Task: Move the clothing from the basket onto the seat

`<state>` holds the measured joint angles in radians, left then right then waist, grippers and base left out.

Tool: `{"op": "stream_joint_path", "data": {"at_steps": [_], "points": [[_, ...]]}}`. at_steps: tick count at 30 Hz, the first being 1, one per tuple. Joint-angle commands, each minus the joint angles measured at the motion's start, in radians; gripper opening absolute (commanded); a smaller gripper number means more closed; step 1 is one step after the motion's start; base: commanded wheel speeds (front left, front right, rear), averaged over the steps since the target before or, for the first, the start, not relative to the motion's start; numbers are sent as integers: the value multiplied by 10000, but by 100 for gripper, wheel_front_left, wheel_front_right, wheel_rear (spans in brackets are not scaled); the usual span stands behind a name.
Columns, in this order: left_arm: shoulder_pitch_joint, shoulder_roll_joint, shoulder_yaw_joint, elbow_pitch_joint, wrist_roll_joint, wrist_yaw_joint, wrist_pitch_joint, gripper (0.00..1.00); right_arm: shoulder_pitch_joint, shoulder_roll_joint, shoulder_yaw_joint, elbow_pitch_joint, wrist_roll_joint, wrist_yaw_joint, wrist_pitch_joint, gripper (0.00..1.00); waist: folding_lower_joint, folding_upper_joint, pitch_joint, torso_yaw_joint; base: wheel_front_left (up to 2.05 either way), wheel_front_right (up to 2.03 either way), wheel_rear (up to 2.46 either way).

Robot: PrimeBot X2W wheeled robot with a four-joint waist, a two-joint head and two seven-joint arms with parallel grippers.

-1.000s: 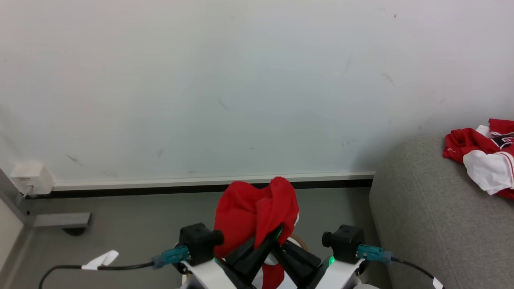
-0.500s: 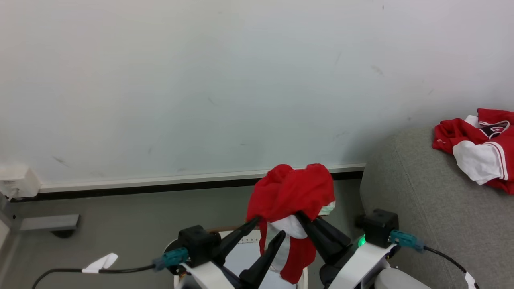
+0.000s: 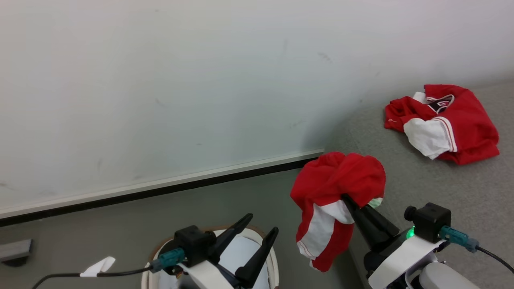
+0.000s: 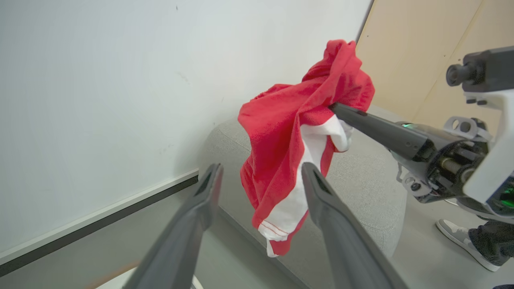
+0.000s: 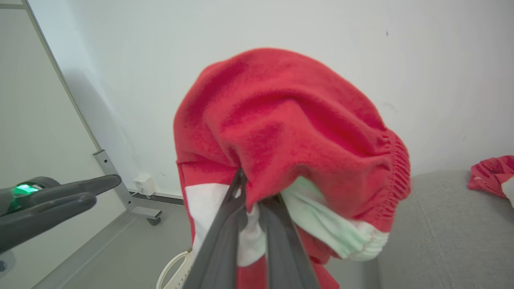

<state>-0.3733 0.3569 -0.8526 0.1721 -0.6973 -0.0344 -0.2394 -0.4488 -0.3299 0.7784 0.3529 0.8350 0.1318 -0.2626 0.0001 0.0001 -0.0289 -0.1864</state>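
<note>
Two grippers noted, nearest first. Left gripper (image 3: 263, 222): jaws spread wide with nothing in them, hovering over the basket (image 3: 154, 252), which sits on the floor just beside the end of the seat (image 3: 401, 188). Right gripper (image 3: 344, 197): fingers pinched nearly together on a fold of the clothing (image 3: 337, 176), carrying it in the air at the seat's near corner; whether the cloth brushes the seat's side I cannot tell. Clothing: red with a white panel and thin striped trim at the hem. Judged light, soft and limp, with no stiffness of its own. The cloth is napped, so it is unlikely to slip from a firm pinch, and it is not fragile. Its bulk is bunched over the fingertips, gathered elastic edge on the seat side. That thick gathered part looks the surest place to hold, since a single thin layer might pull through. Long axis runs roughly up and down, with the bunched top above the pinch and the striped hem pointing down at the floor beside the seat. Farthest: second garment (image 3: 445, 120), same colours, lying crumpled farther back on the seat, well apart from the held one.
</note>
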Motion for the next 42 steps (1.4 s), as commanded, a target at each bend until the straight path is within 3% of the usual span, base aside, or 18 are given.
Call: {"op": "stream_joint_path", "data": {"at_steps": [1,11,20,24,33,42], "points": [[-52,-59,12,39,111,-19,-69,100,128,-167,-113,-54,-111,-24,-32,0,-1,-1,93,-420,0,0,0],[-134,-345,-40,219,220,-125,-163,100,440,-760,-790,-297,-224,-23,0,0,-1,-1,187,-1414,0,0,0],[-323,-376,-79,247,329,-173,-160,100,367,-891,-1272,-515,-295,-23,115,0,-1,-1,480,-1473,0,0,0],[-697,-200,-46,38,449,-195,20,100,-72,-925,-1823,-597,-460,-23,148,0,-1,-1,1255,-1342,0,0,0],[-2460,446,250,-772,1052,-417,521,100,-1914,-755,-4350,-545,-1391,-23,150,0,-1,-1,4245,-706,0,0,0],[-3576,972,565,-1259,1266,-559,648,100,-5142,-801,-7474,130,-2320,-24,1519,0,-1,-1,6337,-319,0,0,0]]}}
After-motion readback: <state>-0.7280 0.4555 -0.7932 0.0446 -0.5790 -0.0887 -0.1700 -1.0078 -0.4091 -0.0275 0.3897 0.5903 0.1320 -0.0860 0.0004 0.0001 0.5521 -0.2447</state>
